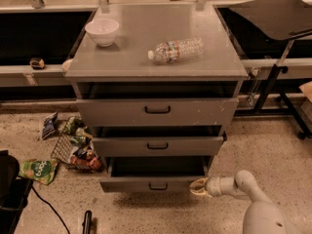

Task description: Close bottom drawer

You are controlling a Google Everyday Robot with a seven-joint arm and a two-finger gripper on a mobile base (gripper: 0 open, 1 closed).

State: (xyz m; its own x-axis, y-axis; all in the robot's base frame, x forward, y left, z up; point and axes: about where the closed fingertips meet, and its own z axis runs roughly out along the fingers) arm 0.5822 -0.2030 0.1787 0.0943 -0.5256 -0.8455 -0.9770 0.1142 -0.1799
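The grey cabinet (156, 52) has three drawers, all pulled out a little. The bottom drawer (153, 183) is out the farthest, showing its dark box and a small black handle (158, 185) on its low front. The middle drawer (157, 145) and top drawer (156, 112) stand above it. My gripper (198, 186) is at the right end of the bottom drawer's front, touching or very near it. My white arm (243, 199) reaches in from the lower right.
A white bowl (102, 31) and a lying water bottle (175, 49) are on the cabinet top. A wire basket with snack packets (78, 150) and a green packet (39, 169) lie on the floor at left. A black stand (273, 77) is at right.
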